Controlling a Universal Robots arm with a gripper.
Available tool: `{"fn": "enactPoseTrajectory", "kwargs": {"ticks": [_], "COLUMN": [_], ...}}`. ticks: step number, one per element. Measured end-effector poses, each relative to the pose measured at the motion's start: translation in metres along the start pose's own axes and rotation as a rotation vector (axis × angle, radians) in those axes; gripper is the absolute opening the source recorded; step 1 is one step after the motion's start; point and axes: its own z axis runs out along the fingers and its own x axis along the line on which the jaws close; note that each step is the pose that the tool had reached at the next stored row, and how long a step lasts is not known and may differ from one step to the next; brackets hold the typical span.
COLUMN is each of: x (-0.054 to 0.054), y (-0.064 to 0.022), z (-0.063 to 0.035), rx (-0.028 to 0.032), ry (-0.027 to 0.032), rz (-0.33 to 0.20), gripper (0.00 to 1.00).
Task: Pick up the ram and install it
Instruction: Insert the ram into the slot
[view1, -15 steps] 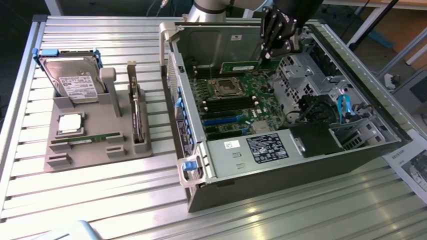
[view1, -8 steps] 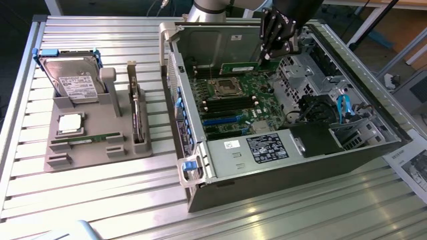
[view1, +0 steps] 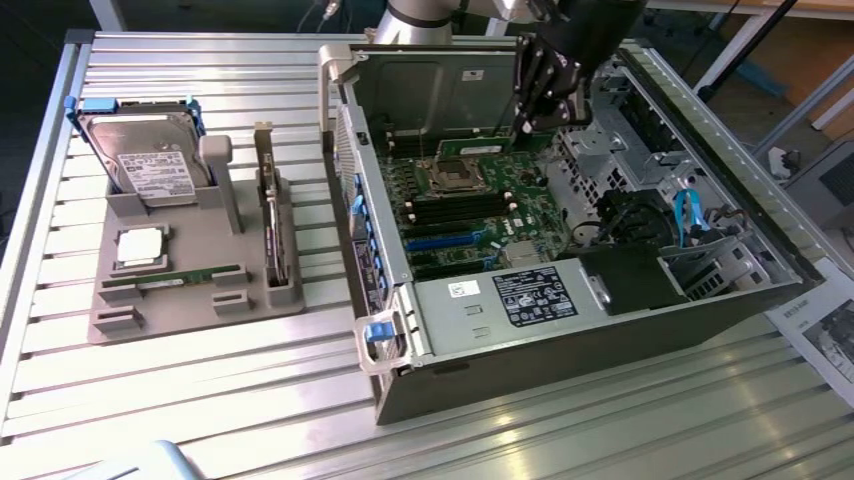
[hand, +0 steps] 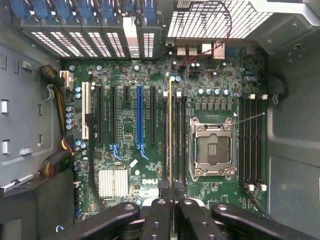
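Note:
In the wrist view the ram (hand: 170, 130) shows edge-on as a thin strip with a yellowish edge. It runs out from between the fingertips of my gripper (hand: 170, 188), which is shut on it. The strip hangs over the black memory slots (hand: 176, 145) beside the empty processor socket (hand: 212, 150) on the green motherboard. In the exterior view my gripper (view1: 550, 118) hangs inside the open computer case (view1: 561, 340), above the motherboard's far end. There the ram (view1: 518, 100) is a long green strip at the fingers. It hangs above the board without touching a slot.
A grey fixture (view1: 187, 310) stands on the slatted table at the exterior view's left. It holds a hard drive (view1: 147, 160), a silver processor (view1: 140, 248), a dark expansion card (view1: 274, 230) and a green strip (view1: 174, 279). In the case are a power supply (view1: 534, 295) and blue cables (view1: 687, 215).

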Motion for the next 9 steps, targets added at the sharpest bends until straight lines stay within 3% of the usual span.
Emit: {"fn": "enactPoseTrajectory", "kwargs": {"ticks": [9], "x": [-0.004], "y": [-0.0009], "z": [0.0230], "rx": [0.0001], "ry": [0.0000], "rz": [0.002], "gripper": [0.12]}}
